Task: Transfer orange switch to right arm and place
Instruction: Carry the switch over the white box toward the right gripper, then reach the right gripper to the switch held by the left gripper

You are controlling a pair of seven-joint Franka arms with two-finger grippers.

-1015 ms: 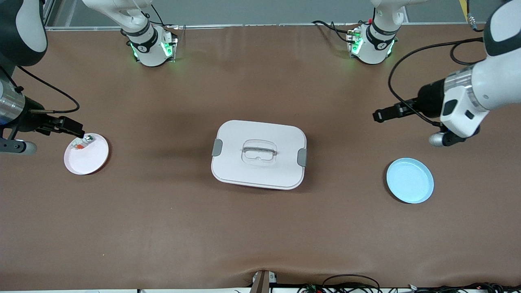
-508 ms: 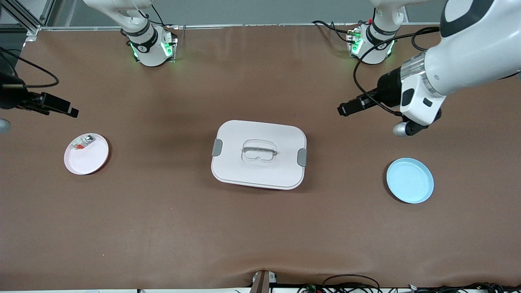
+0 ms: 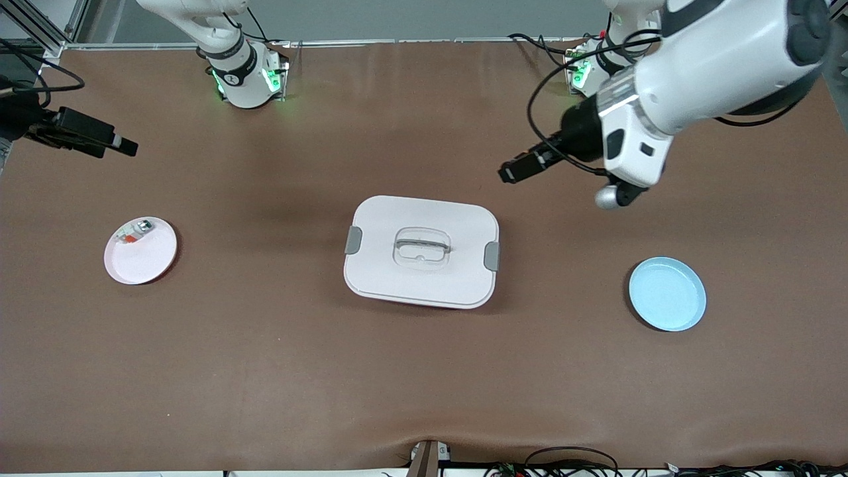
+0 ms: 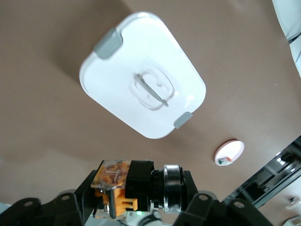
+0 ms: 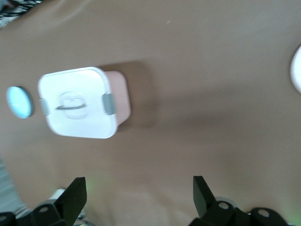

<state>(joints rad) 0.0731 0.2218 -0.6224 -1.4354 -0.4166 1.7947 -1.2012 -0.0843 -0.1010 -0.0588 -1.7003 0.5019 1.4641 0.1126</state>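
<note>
L fingers (image 4: 101, 200) tight round orange switch (image 4: 123, 186).

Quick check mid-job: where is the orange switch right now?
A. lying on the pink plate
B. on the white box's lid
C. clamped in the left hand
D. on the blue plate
C: the left wrist view shows the orange switch clamped in the left hand.

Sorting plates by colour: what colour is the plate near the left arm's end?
Light blue plate; the front view shows it best.
</note>
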